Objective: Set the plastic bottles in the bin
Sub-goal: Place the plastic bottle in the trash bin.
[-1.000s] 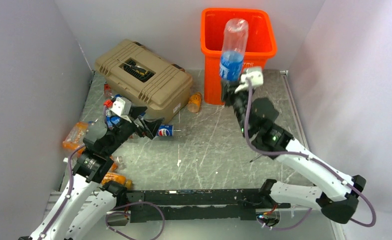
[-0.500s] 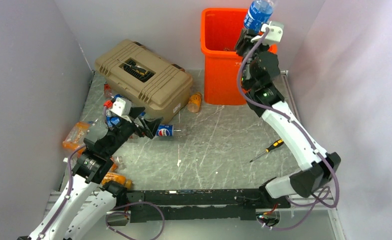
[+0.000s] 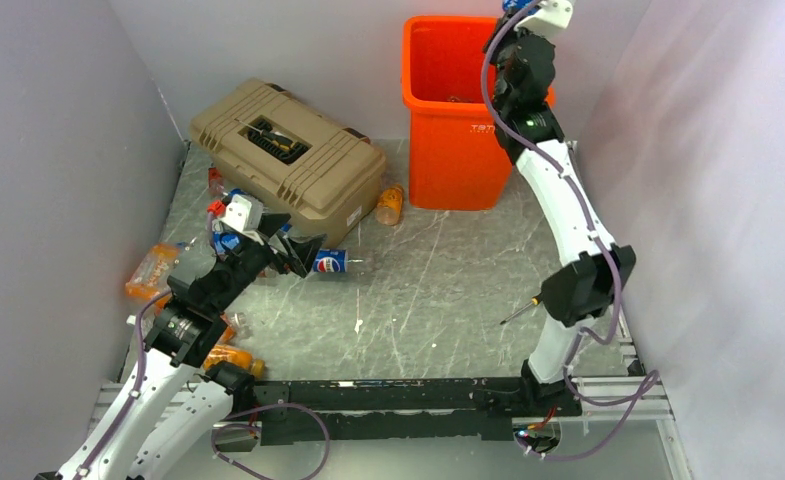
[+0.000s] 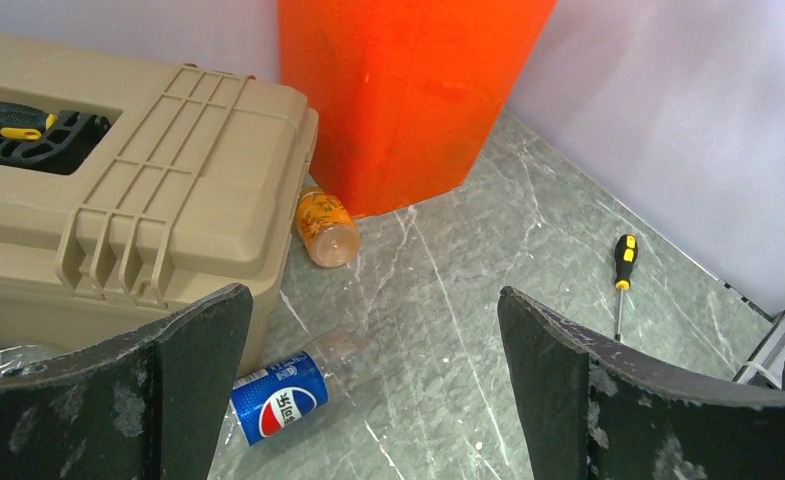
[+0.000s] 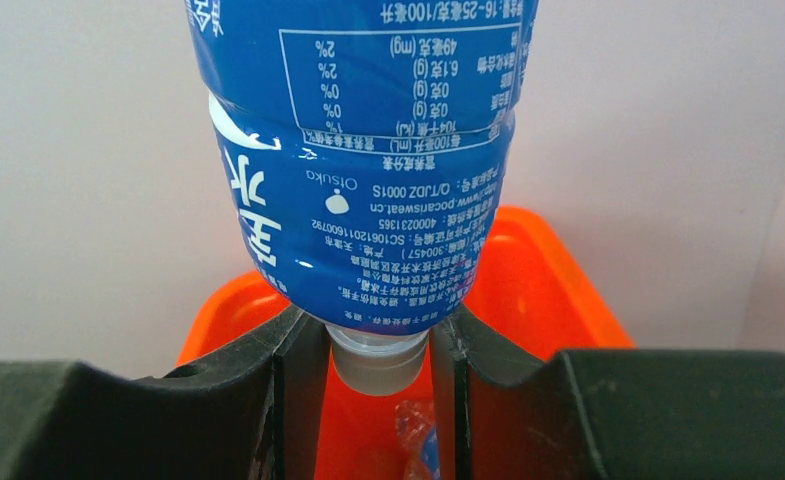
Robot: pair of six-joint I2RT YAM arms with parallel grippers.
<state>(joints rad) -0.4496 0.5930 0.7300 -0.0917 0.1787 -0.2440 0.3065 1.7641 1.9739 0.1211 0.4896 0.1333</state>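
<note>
Orange bin (image 3: 456, 160) stands at the far edge of the worktop (image 3: 438, 290), beside the tan toolbox (image 3: 288, 150). Your right gripper (image 5: 378, 350) is pinched narrow on the neck of the blue-labelled bottle (image 5: 368, 180), raised high at the bin's rim.

Step in hand, as I read it: the drop. The next move calls for bringing the bottle over the opening, then letting go.

Your left gripper (image 4: 373, 300) hangs wide and empty, low over the worktop, near a Pepsi bottle (image 4: 280, 398). A small orange bottle (image 4: 326, 225) lies just beside the toolbox. Both are yet to be binned.
</note>
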